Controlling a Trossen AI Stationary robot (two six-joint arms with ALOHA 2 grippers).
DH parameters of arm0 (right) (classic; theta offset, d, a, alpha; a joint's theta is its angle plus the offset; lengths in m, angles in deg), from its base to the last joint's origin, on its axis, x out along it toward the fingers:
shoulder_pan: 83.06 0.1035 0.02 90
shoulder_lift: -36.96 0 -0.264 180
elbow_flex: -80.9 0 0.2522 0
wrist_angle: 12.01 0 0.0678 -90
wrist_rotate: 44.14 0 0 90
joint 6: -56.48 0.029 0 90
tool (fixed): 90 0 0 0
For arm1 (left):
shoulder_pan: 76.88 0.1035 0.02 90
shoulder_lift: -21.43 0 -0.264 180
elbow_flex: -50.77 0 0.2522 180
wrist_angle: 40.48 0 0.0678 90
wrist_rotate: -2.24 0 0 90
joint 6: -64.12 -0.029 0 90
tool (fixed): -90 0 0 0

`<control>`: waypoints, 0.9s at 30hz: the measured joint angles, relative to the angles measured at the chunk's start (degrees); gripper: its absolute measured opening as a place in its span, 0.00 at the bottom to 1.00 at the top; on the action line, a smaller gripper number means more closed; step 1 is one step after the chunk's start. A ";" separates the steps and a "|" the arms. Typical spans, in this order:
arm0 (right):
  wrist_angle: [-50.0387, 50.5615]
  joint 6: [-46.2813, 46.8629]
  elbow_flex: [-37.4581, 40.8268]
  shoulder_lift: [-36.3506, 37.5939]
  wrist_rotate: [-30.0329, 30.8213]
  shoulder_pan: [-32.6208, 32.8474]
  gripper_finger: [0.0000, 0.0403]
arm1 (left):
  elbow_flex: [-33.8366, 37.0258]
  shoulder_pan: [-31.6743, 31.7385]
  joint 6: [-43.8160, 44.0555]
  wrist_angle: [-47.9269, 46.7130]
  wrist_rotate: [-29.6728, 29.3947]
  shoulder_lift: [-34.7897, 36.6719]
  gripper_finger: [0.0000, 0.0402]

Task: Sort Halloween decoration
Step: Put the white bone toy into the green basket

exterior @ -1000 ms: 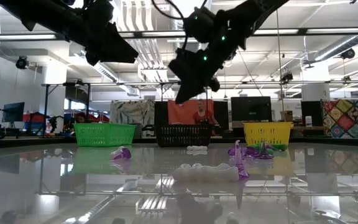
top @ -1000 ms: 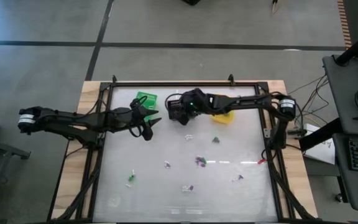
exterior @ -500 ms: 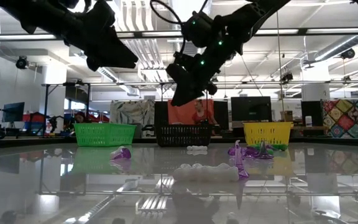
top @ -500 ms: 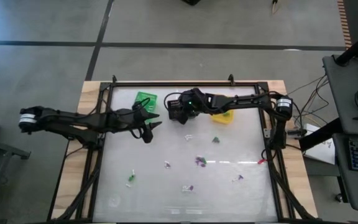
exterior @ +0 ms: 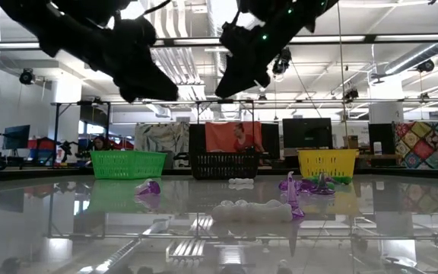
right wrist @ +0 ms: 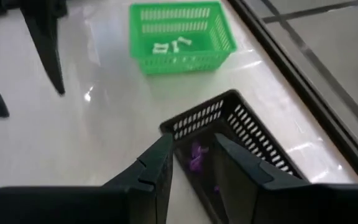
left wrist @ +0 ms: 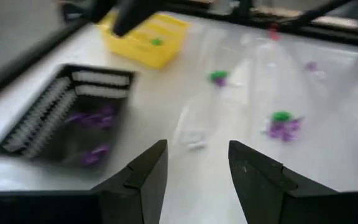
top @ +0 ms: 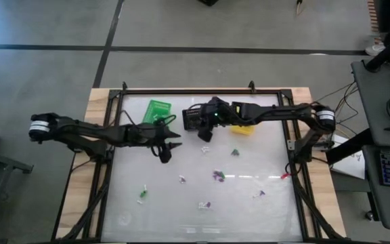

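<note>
Over black basket (right wrist: pixel 241 149): right gripper (right wrist: pixel 194 158), jaws parted, empty.
Left gripper (left wrist: pixel 194 171) open at table's 10 o'clock. Three baskets at 12: green (top: pixel 157 110), black, yellow (top: pixel 244 128). About eight trinkets (top: pixel 217 175) scattered centre to 6 o'clock; purple ones in black.

1. The table top (top: pixel 249 203) under me looks like glossy white plastic or glass; it mirrors the baskets and ceiling lights.
2. Its border (top: pixel 93 108) is pale bare wood, matt.
3. The green basket (right wrist: pixel 178 37), black basket (right wrist: pixel 241 140) and yellow basket (left wrist: pixel 146 38) look like moulded plastic lattice, slightly shiny.
4. My fingers (left wrist: pixel 145 180) are dark matt plastic, smooth.
5. The trinkets (left wrist: pixel 281 124) look like shiny plastic.
</note>
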 joint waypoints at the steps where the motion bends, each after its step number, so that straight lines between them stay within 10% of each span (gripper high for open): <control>1: 1.12 0.02 0.13 0.82 -0.06 0.39 0.26 | 0.00 0.00 -0.37 1.54 1.68 -1.26 0.38; 27: -23.95 5.33 30.43 28.97 -9.37 8.23 0.26 | -14.33 0.79 -28.29 13.64 10.47 -35.42 0.38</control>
